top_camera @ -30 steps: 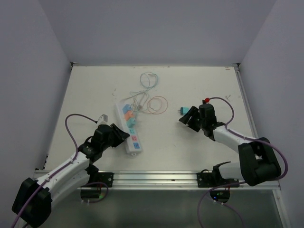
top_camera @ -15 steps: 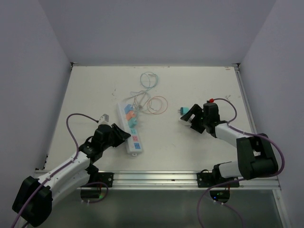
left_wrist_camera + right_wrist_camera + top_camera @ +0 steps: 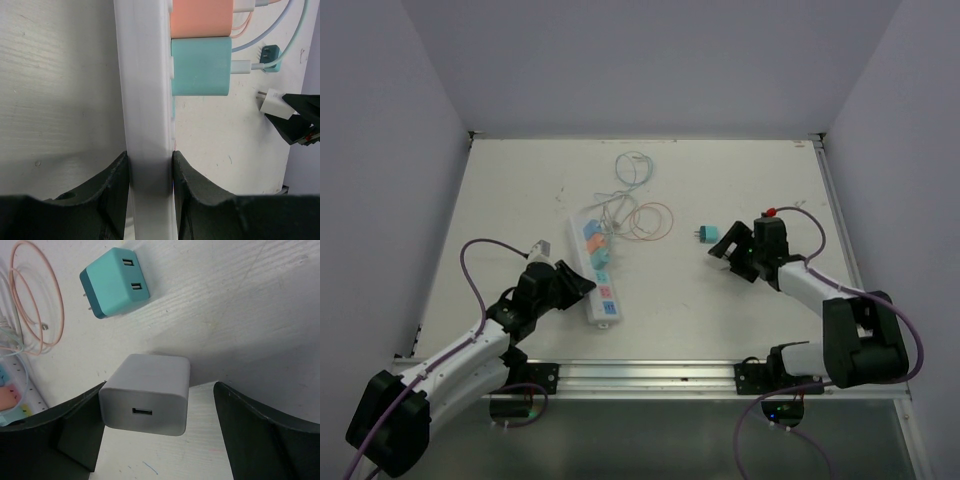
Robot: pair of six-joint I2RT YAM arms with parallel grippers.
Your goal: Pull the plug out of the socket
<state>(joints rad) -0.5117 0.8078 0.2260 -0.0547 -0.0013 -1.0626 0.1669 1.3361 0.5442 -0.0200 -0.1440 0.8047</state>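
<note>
light: even, bright – soft shadows | wrist views: near foreground blurred | overhead view: sharp – no glare

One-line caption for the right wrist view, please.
Right gripper open, a white charger between its fingers; a teal two-port charger lies on the table beyond.

You were in a robotics lab test cell. Your white table (image 3: pixel 740 180) was boxed in on three sides by plain pale walls (image 3: pixel 650 60), like a booth built for filming. Your two arms (image 3: pixel 470 350) were bolted to a metal rail (image 3: pixel 650 375) along the near edge, with purple cables (image 3: pixel 468 265) looping off them. What lay on the table read as test props: a white power strip (image 3: pixel 595 270) with coloured labels and thin coiled cords (image 3: pixel 642 218).
</note>
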